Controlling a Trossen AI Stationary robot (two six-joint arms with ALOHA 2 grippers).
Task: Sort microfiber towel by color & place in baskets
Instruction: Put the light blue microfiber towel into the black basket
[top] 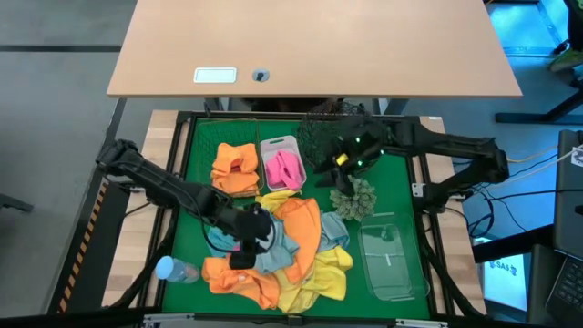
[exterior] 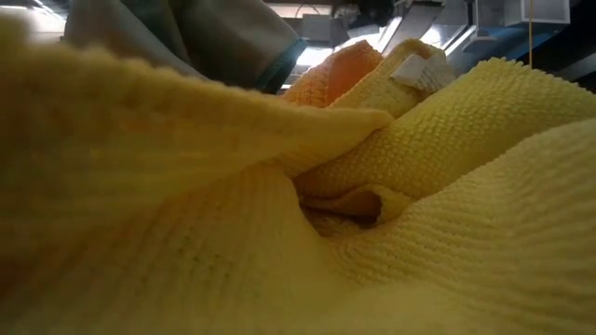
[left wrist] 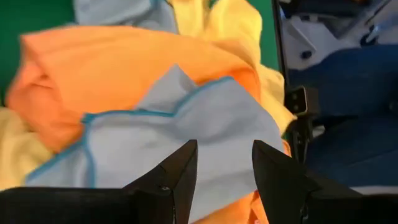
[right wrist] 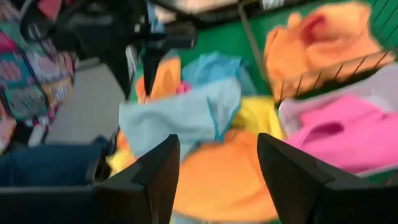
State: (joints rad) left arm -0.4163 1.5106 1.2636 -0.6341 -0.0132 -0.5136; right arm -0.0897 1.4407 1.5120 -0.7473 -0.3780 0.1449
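Low view blocked by yellow towel (exterior: 391, 214); round mesh basket (top: 321, 137) half hidden under right arm

1. Robotics lab or test workshop.
2. Framed green-matted counter (top: 205, 155) carrying two dark jointed robot arms.
3. Plain light wooden desk (top: 314, 41) behind; grey floor.
4. Loose cables (top: 537, 164) and lit blue screen (top: 508, 275) at right.
5. Ceiling strip lights in low view.

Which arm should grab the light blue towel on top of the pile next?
Probably the left. Its hand hangs open directly over the light blue towel on the pile, while the right hand sits back by the round black wire-mesh basket.
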